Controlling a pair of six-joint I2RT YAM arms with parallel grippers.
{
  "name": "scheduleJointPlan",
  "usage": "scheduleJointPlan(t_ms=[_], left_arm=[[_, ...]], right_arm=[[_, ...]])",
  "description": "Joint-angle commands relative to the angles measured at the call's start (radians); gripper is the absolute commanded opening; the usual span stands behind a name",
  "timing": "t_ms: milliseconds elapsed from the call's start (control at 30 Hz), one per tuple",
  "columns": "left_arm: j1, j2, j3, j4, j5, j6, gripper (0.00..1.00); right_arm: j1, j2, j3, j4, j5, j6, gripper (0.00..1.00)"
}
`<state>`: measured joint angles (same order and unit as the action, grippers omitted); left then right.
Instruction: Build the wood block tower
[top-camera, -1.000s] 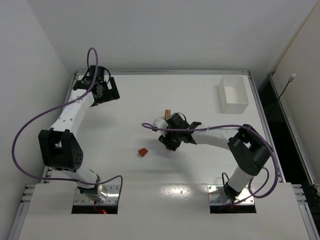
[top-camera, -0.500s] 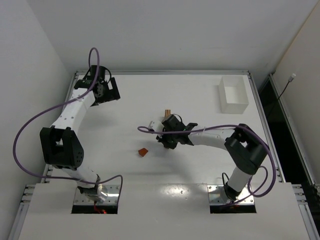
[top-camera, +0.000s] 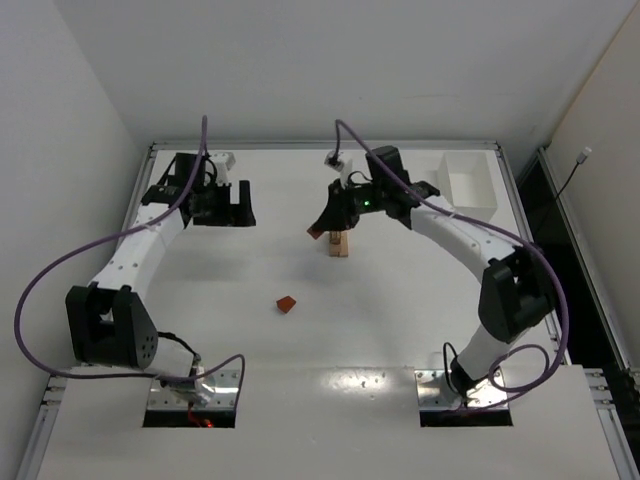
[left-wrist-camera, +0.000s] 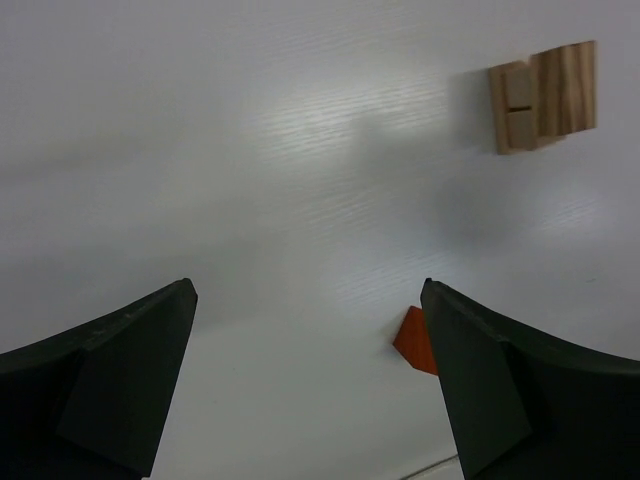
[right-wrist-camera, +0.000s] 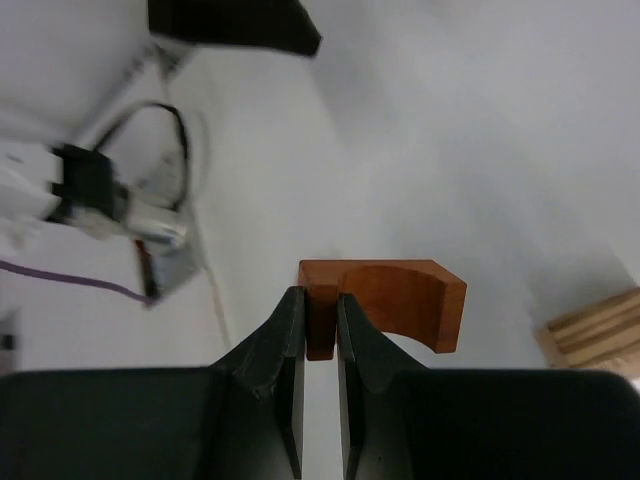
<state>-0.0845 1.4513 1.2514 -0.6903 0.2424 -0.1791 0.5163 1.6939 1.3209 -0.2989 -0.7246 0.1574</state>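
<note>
Pinching the reddish-brown arch piece (right-wrist-camera: 385, 305) by one leg only, the right claw (right-wrist-camera: 320, 300) hangs just left of the wood block tower (top-camera: 340, 244), with the open side of the arch turned back toward the fingers. Height of the arch above the tower top: cannot tell from overhead. Tower is a narrow tan stack standing upright on the surface (top-camera: 420, 320). Left claw (left-wrist-camera: 308, 290) is spread wide and empty, well to the left of the tower and looking across at it. One small red block (top-camera: 287, 304) lies loose, nearer the arm bases than the tower and a little left of it. White tray (top-camera: 470, 215) sits well to the right of the tower, not involved. Judgement: arch placement is the step in hand. Risks: the grip is off-centre on a single leg, so the arch may swing in the fingers and land tilted. The tower top is small, so a foot could miss the edge. The fingers or wrist may brush the narrow stack on the way in or out and topple it.
</note>
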Motion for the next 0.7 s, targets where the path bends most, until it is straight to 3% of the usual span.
scheduleJointPlan(t_ms=[0, 33, 67, 100, 300, 433, 533, 667], left_arm=[[-0.017, -0.115, -0.026, 0.118, 0.176, 0.111, 0.92], [-0.036, -0.132, -0.026, 0.127, 0.188, 0.124, 0.89], [-0.037, -0.172, -0.035, 0.152, 0.222, 0.151, 0.86], [-0.053, -0.172, -0.047, 0.152, 0.236, 0.162, 0.86], [-0.191, -0.406, -0.194, 0.354, 0.247, 0.281, 0.83], [-0.339, -0.538, -0.315, 0.417, 0.132, 0.394, 0.80], [-0.437, -0.586, -0.343, 0.435, 0.057, 0.463, 0.80], [-0.530, -0.634, -0.435, 0.580, 0.011, 0.529, 0.80]], right_arm=[[-0.087, -0.037, -0.055, 0.218, -0.332, 0.360, 0.00], [-0.111, -0.048, -0.093, 0.435, -0.378, 0.469, 0.00], [-0.158, -0.048, -0.171, 0.563, -0.406, 0.705, 0.00], [-0.179, -0.048, -0.193, 0.669, -0.406, 0.800, 0.00], [-0.257, -0.048, -0.131, 0.785, -0.476, 0.893, 0.00], [-0.283, -0.048, -0.107, 0.856, -0.509, 0.938, 0.00], [-0.305, -0.066, -0.185, 0.903, -0.541, 1.017, 0.00], [-0.315, -0.122, -0.268, 0.897, -0.532, 1.051, 0.00]])
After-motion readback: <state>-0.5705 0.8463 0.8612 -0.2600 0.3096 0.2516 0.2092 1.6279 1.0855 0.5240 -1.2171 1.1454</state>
